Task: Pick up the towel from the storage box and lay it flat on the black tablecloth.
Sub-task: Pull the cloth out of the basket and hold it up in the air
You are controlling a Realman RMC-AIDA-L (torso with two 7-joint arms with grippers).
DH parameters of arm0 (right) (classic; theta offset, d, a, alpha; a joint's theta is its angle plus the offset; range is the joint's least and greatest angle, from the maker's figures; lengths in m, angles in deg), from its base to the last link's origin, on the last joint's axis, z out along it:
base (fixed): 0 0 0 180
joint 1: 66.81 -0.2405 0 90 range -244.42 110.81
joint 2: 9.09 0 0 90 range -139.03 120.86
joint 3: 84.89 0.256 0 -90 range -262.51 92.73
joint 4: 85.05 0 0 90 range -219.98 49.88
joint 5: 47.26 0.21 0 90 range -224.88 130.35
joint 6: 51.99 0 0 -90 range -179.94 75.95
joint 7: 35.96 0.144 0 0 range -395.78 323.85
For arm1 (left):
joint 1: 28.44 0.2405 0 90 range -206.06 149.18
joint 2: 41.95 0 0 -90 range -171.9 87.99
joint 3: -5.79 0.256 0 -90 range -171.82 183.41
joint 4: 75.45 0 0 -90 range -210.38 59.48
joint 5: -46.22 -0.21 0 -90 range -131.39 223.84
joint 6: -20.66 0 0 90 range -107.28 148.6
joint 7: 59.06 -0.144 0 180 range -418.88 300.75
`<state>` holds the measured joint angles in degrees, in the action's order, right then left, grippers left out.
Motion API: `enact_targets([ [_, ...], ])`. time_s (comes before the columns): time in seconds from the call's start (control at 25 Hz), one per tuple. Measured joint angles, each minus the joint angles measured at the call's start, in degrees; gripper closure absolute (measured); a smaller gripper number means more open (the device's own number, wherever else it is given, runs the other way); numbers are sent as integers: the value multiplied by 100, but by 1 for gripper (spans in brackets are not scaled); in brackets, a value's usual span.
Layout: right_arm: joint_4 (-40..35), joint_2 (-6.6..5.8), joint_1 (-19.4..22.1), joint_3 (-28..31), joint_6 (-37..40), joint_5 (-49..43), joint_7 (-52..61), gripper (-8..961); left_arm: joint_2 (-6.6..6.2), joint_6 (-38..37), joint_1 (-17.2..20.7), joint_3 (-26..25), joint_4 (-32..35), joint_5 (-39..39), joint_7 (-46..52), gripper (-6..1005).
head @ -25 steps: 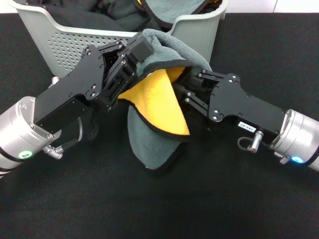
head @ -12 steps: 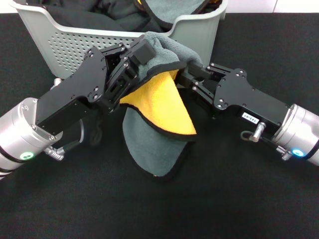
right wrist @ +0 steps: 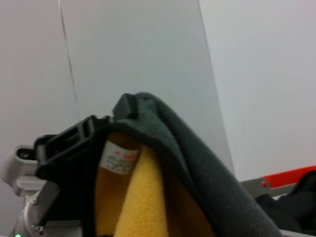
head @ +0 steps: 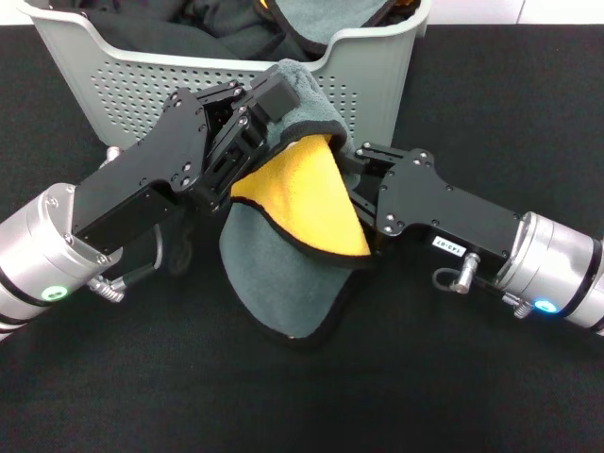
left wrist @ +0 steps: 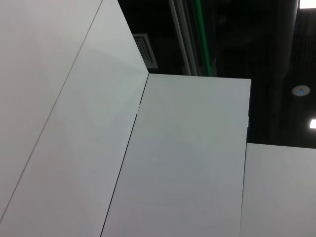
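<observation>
The left arm reaches in from the lower left, angled up toward the middle, and its left claw [head: 267, 115] is clamped on the top fold of the towel [head: 283, 274], just in front of the storage box [head: 123, 80]. The towel hangs folded above the black tablecloth [head: 123, 377], grey outside, yellow-orange inside, its black-trimmed lower edge near the cloth. The right arm comes in low from the lower right; its right claw [head: 349, 170] is pushed against the towel's right side, its fingers partly apart. The right wrist view shows the towel's white tag [right wrist: 119, 158]. Open tablecloth lies in front.
</observation>
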<state>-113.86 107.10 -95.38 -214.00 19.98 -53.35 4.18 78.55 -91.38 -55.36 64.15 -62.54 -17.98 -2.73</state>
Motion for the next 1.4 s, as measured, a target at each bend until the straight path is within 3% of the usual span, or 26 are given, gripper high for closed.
enact_targets([
  [0.6, -1, 0, -193, -255, -497, 7, -5, 635, 0, 17, -92, 0, -17, 44, 0, 976],
  [0.88, -75, 0, -193, -291, -480, 1, -27, 636, -1, 17, -320, 0, -260, 8, -92, 976],
  [1.4, -135, 0, -276, -332, -507, 1, -55, 657, -1, 16, -334, 0, -281, 41, -130, 977],
])
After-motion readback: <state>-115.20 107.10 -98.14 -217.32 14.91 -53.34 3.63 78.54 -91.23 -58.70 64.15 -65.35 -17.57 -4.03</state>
